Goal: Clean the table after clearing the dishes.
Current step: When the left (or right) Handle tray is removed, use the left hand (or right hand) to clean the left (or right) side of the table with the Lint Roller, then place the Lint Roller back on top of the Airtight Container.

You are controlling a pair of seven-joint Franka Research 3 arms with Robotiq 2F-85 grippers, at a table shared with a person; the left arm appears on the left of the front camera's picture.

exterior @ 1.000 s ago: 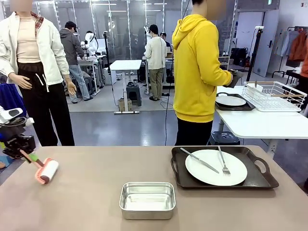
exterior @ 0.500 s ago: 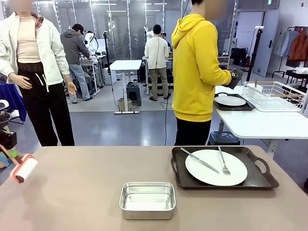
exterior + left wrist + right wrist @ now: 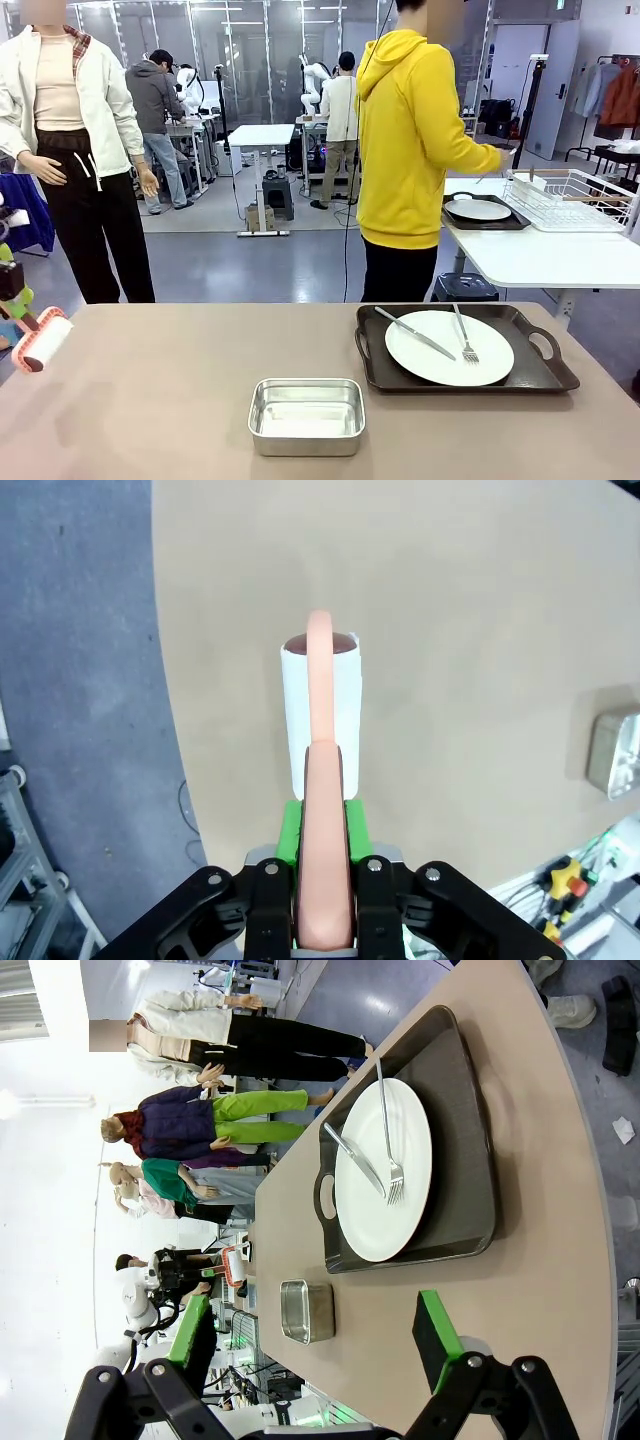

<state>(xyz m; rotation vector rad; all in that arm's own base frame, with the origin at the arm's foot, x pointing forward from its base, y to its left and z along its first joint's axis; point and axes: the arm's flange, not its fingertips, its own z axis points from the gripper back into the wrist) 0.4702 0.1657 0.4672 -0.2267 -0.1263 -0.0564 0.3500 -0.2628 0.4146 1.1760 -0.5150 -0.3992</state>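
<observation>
The left pincer (image 3: 322, 825), clamped on the roller (image 3: 320, 710) by its pink handle, had just swung it from over the bench (image 3: 180, 400) out to the left edge, seemingly lifted clear. The right pincer (image 3: 312, 1310) hung wide and empty. One plate (image 3: 449, 348) sat on its tray (image 3: 540, 375) at bench right, a second plate (image 3: 478, 209) on the white table (image 3: 540, 255) by the person (image 3: 405, 150): clearing looked half done, wiping paused.

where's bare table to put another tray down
Widest bare patch: the table left of the steel pan, out to the lint roller at the edge. Crowded on the right, where the tray with the plate sits.
</observation>
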